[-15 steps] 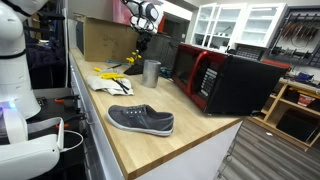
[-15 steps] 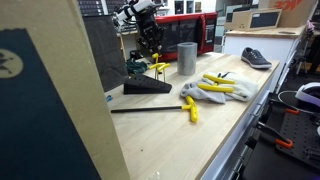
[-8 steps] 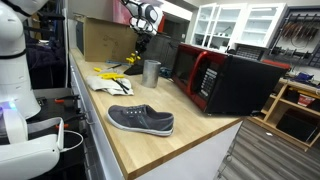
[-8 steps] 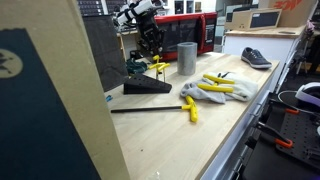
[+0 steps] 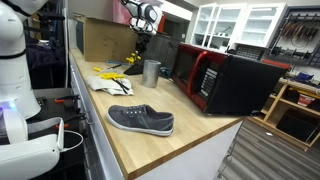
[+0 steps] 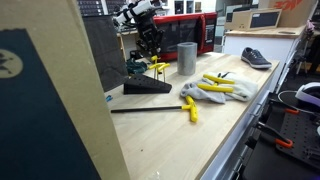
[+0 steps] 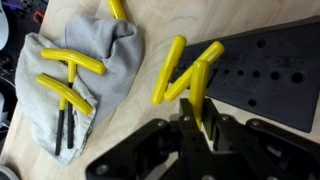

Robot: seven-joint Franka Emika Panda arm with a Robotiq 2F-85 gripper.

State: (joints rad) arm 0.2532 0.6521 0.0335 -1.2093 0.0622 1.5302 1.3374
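Note:
My gripper (image 7: 203,118) is shut on the yellow handle of a T-handle hex key (image 7: 200,80), just above a black wedge-shaped tool holder (image 7: 270,70) with rows of holes. Two more yellow-handled keys (image 7: 172,68) stand beside it at the holder's edge. In both exterior views the gripper (image 5: 141,38) (image 6: 152,47) hangs over the holder (image 6: 148,87) at the far end of the wooden bench. A grey cloth (image 7: 90,70) with further yellow-handled keys (image 7: 72,62) lies next to the holder.
A metal cup (image 5: 151,71) (image 6: 187,57) stands near the holder. A grey shoe (image 5: 141,120) (image 6: 256,58) lies on the bench. A red and black microwave (image 5: 222,80) stands by the cup. A cardboard box (image 5: 105,40) stands behind. A long black rod (image 6: 150,108) lies on the bench.

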